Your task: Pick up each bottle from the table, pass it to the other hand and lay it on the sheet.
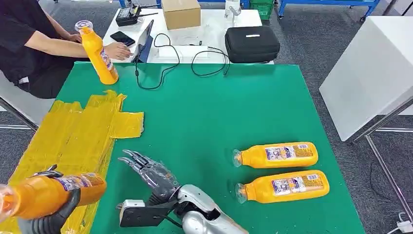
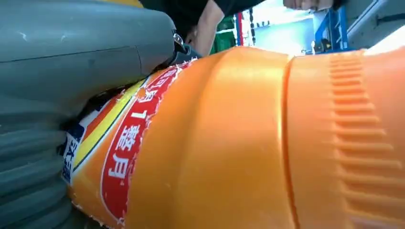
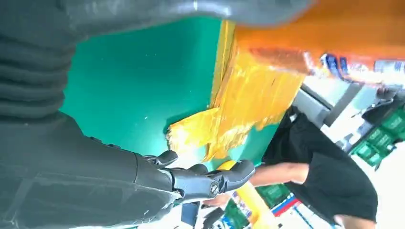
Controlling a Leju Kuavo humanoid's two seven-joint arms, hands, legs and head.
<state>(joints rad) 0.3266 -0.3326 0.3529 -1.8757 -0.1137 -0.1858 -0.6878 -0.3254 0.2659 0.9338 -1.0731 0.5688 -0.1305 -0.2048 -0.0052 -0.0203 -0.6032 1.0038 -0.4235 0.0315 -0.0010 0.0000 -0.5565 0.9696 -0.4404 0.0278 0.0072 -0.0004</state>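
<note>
My left hand (image 1: pixel 51 219) grips an orange bottle (image 1: pixel 53 194) lying sideways above the near part of the yellow sheet (image 1: pixel 73 131); the same bottle (image 2: pixel 248 143) fills the left wrist view beside the grey thumb (image 2: pixel 81 52). My right hand (image 1: pixel 151 171) hovers open over the green table (image 1: pixel 204 112), just right of the sheet, fingers spread and empty (image 3: pixel 200 181). Two more orange bottles lie on their sides at the right: one (image 1: pixel 277 155) farther, one (image 1: pixel 285 186) nearer. A fourth bottle (image 1: pixel 99 52) stands upright at the table's far left corner.
A person (image 1: pixel 29 44) sits at the far left with a hand by a phone (image 1: pixel 122 38) on the white table behind. A black case (image 1: pixel 252 44), a cardboard box (image 1: pixel 180 13) and cables (image 1: pixel 195 58) lie beyond the green table. A white cabinet (image 1: pixel 375 68) stands right.
</note>
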